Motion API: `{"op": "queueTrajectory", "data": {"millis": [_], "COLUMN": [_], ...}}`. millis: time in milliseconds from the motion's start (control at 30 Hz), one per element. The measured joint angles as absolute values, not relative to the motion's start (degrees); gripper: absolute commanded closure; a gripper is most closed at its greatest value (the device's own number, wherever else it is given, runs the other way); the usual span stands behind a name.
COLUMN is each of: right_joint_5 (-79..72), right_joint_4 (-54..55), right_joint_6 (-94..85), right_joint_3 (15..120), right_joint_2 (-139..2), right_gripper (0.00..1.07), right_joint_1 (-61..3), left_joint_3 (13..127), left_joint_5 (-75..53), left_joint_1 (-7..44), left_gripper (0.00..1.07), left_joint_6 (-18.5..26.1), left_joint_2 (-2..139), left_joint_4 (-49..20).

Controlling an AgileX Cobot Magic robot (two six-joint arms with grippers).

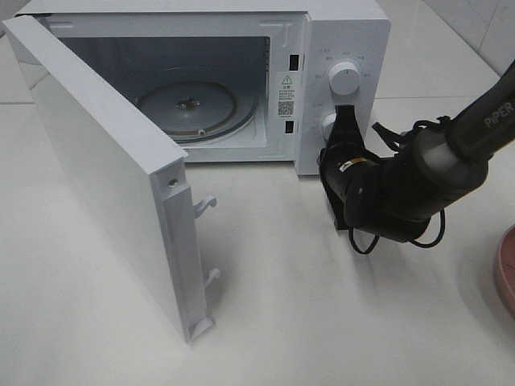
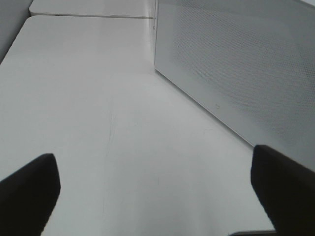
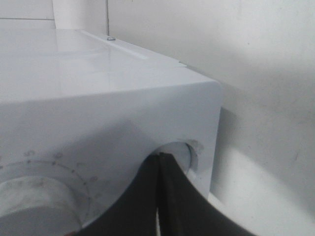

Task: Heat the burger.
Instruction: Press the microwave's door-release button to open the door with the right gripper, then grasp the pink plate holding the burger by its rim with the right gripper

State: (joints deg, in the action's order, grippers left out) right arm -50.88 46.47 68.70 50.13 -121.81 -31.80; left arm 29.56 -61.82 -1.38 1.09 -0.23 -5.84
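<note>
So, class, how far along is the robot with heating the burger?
Done: the microwave door stands open. In hand: the shut right gripper is at the control knobs. Left: no burger is in view and the turntable is bare, so loading, closing and heating remain.

table [image 1: 322, 322]: white, glossy | wall [image 3: 256, 49]: white | light: even

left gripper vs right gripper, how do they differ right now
The left gripper stands wide open; the right gripper is shut. The left gripper faces bare table beside a dotted white panel of the microwave, touching nothing; the right gripper's tips meet the microwave's lower knob. Both have black fingers, and neither holds anything.
</note>
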Motion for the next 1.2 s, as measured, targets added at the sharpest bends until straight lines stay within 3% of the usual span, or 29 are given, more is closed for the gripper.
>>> {"op": "queueTrajectory", "data": {"millis": [567,967,1200], "right_joint_5": [-43.66,-35.29,-23.38], "right_joint_4": [40.28,39.13,38.67], "right_joint_6": [64.57,51.11,31.74], "right_joint_3": [40.45,34.03,33.58], "right_joint_2": [-112.01,-102.5,-96.89], "right_gripper": [1.07,1.06,1.05], "right_joint_1": [-31.74,-31.74,-31.68], "left_joint_3": [29.56,29.56,29.56], "left_joint_5": [-61.82,-61.82,-61.82], "left_joint_1": [-1.38,-1.38,-1.38], "left_gripper": [0.09,0.09,0.09], "left_joint_6": [1.09,1.09,1.09], "left_joint_2": [-0.23,-0.23,-0.23], "left_joint_4": [-5.84,-5.84,-5.84]}}
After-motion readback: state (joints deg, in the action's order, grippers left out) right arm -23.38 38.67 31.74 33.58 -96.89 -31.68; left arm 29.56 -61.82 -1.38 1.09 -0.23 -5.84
